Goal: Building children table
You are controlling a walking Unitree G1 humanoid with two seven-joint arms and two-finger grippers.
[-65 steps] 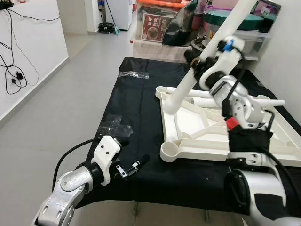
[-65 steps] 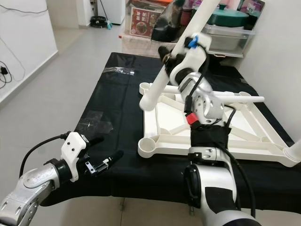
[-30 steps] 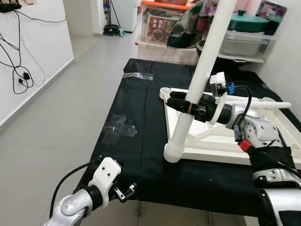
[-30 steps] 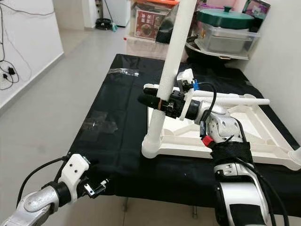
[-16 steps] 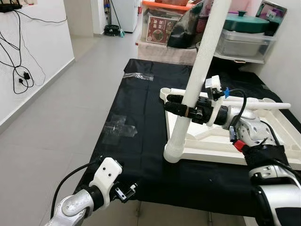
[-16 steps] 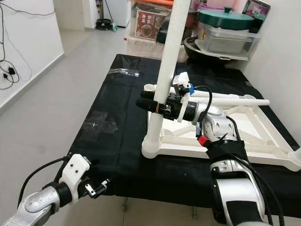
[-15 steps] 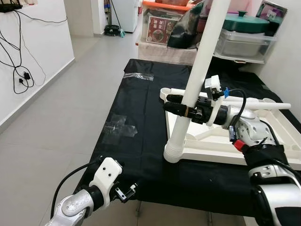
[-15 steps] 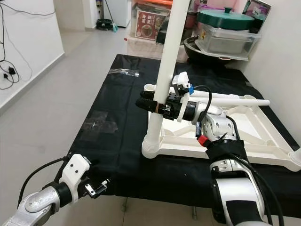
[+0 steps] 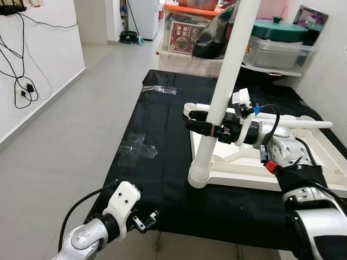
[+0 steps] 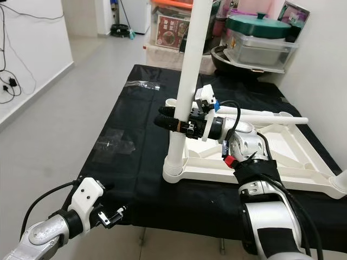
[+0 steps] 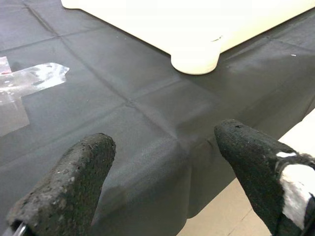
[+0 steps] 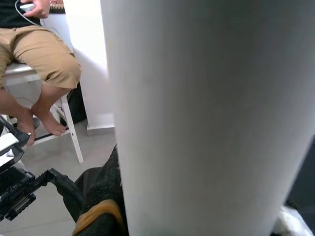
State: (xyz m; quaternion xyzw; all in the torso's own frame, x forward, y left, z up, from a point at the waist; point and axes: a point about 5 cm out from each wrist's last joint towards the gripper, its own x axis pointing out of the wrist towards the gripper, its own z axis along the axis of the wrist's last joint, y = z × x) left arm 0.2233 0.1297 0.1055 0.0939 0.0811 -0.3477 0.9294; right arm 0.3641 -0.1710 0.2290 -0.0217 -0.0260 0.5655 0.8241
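Standing white table leg (image 9: 222, 92), near-upright, smooth.

Grey tiled floor (image 9: 65, 135), white wall (image 9: 32, 59), possibly a fridge (image 9: 143, 16) behind.

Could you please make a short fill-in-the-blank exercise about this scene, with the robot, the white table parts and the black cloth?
1. The right gripper is shut on the long white plastic table leg, which stands nearly ______.
2. The lower end of that leg sits in the ______ corner socket of the upside-down white plastic tabletop.
3. The left gripper, with its fingers ______, hovers at the near edge of the black cloth.

Missing words: upright; near-left; open
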